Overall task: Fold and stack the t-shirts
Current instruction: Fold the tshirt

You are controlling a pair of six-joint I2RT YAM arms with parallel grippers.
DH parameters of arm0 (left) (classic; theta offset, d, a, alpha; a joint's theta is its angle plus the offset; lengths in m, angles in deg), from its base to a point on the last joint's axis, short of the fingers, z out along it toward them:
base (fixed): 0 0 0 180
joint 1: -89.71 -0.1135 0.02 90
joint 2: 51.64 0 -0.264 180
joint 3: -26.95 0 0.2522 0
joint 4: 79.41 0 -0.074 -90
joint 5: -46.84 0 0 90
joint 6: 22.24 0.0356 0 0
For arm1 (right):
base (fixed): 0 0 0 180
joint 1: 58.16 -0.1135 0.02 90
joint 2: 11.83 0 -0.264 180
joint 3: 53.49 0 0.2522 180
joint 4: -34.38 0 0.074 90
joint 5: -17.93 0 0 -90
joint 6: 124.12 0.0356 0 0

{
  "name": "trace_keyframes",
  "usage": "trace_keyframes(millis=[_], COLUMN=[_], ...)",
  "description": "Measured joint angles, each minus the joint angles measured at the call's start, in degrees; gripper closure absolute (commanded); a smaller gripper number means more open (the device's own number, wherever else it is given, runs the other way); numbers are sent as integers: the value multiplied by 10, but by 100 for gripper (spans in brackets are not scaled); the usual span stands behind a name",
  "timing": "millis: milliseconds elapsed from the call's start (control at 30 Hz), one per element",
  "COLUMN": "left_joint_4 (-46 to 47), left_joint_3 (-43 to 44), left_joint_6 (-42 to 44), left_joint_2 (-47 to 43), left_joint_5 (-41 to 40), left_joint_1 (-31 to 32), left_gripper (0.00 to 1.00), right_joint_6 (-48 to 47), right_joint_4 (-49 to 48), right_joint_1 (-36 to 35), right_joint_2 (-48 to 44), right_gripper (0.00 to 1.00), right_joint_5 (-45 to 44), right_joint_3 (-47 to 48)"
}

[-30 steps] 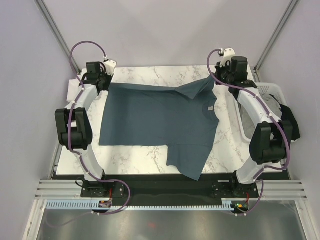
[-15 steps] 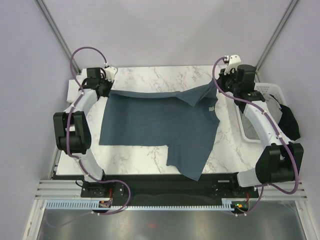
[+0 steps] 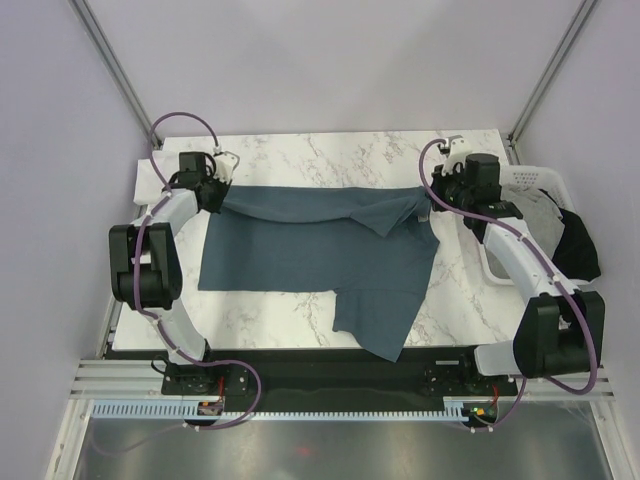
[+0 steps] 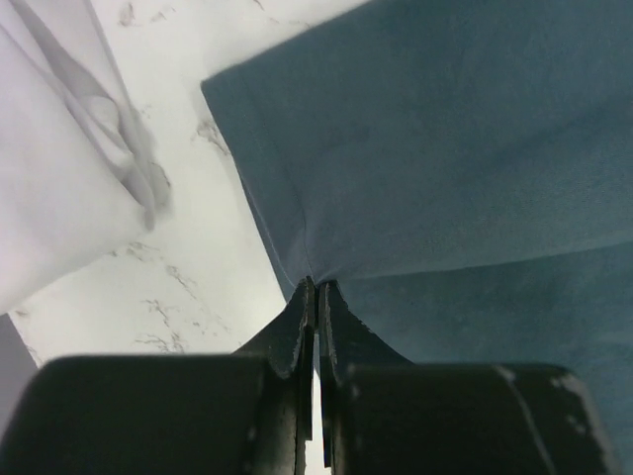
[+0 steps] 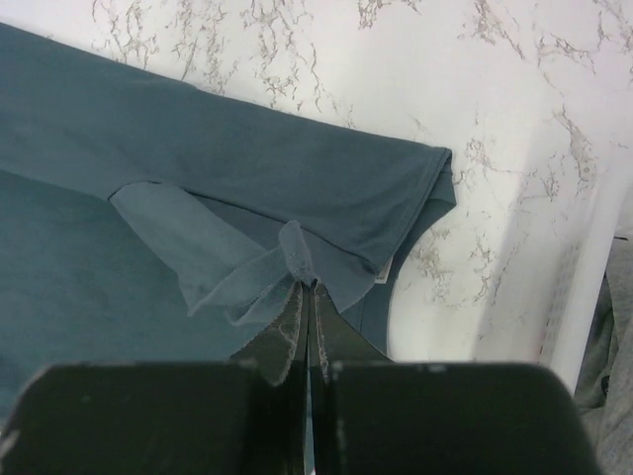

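Far edge drawn nearer; left claw [image 3: 219,196], right claw [image 3: 428,200] clench creased slate-blue t-shirt [image 3: 300,255].

The far strip of the bench [image 3: 330,150] lies bare from left to right, open for a pass beyond the blue shirt [image 3: 310,255]. That shirt covers the middle of the bench almost side to side, and one part laps over the near edge right of centre. Bare marble shows at the near left and near right. A white shirt [image 3: 150,180] crowds the far-left corner; the basket [image 3: 535,178] walls off the right edge.
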Motion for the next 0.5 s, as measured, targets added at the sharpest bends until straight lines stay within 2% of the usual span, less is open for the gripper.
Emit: trace_keyframes(millis=[500], left_joint_4=[30], left_joint_3=[-39], left_joint_6=[0], left_joint_2=[0], left_joint_5=[0], left_joint_1=[-7], left_gripper=[98], right_joint_6=[9], right_joint_4=[-7], right_joint_1=[-3], right_joint_2=[-33], right_gripper=[100], right_joint_5=[9], right_joint_3=[-53])
